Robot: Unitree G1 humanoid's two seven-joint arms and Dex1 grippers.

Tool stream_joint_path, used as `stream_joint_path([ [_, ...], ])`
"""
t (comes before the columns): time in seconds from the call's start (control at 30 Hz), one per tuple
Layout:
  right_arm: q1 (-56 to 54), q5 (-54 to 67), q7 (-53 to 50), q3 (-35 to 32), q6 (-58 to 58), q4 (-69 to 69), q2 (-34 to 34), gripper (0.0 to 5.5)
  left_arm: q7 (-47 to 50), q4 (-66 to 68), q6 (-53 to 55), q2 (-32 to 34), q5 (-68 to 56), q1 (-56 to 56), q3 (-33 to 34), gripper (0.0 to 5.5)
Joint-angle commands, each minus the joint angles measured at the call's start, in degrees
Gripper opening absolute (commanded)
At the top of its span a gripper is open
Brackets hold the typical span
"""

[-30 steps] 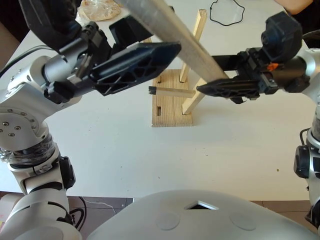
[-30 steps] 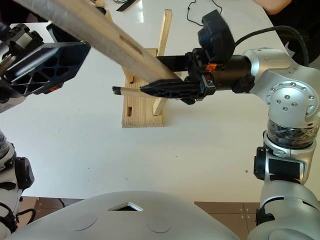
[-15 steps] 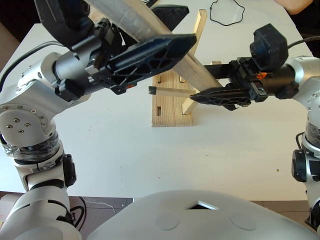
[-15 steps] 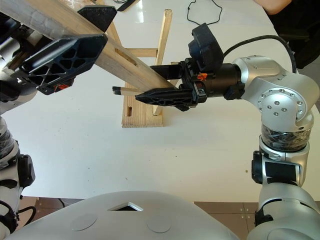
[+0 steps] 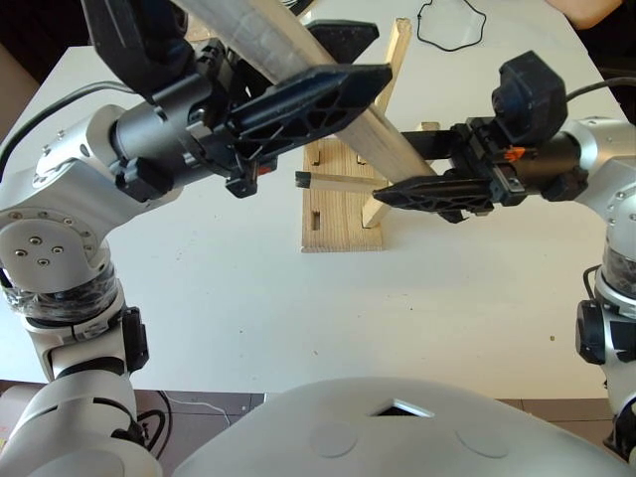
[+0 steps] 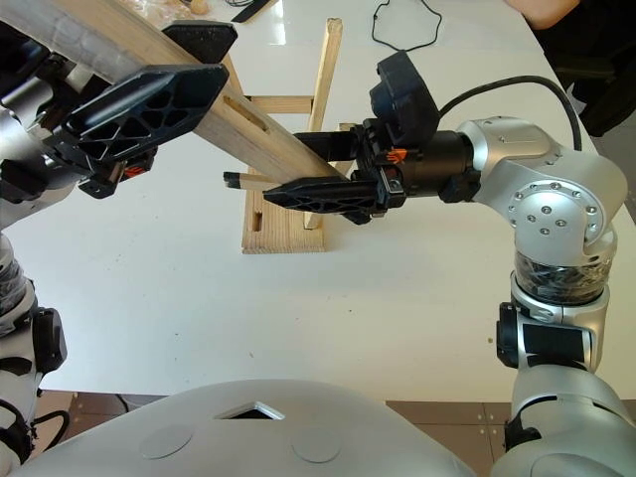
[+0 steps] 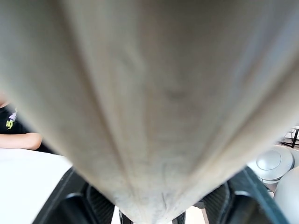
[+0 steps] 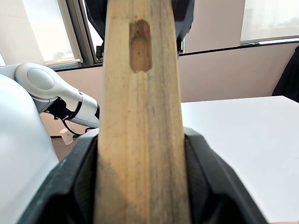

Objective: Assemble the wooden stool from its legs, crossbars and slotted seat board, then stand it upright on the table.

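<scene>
Here the left gripper (image 5: 373, 50) is clamped on the upper part of a long wooden leg (image 5: 393, 139). The leg slants down to the right gripper (image 5: 396, 169), whose two fingers grip its lower end, and its face has a mortise slot (image 8: 140, 44). Below them the slotted seat board (image 5: 338, 224) lies flat on the white table (image 5: 199, 298). Three standing legs (image 5: 396, 50) rise from it, and a dark-tipped crossbar (image 5: 343, 181) juts sideways from the nearest one.
</scene>
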Motion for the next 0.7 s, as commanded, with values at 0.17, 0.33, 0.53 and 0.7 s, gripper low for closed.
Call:
stream_joint_path([
  [0.17, -0.9, -1.5, -0.2, -1.2, -4.2, 1.2, 1.6, 2.76, -3.8, 1.1, -0.8, 1.4, 3.3, -0.2, 1.5, 2.09],
  [0.33, -2.3, 1.1, -1.9, -3.7, -3.8, 2.5, 1.7, 3.44, -8.1, 3.6, -2.8, 4.4, 10.1, -0.6, 4.5, 2.05],
  [0.53, -5.8, 1.8, -5.7, -9.1, -6.0, 7.0, 1.5, 3.53, -20.6, 12.9, -10.5, 13.1, 28.2, 2.5, 11.1, 2.05],
  [0.7, -7.0, -0.9, -8.5, -12.8, -8.9, 10.9, 0.5, 3.53, -29.3, 20.3, -17.2, 17.6, 39.8, 6.4, 13.3, 2.05],
])
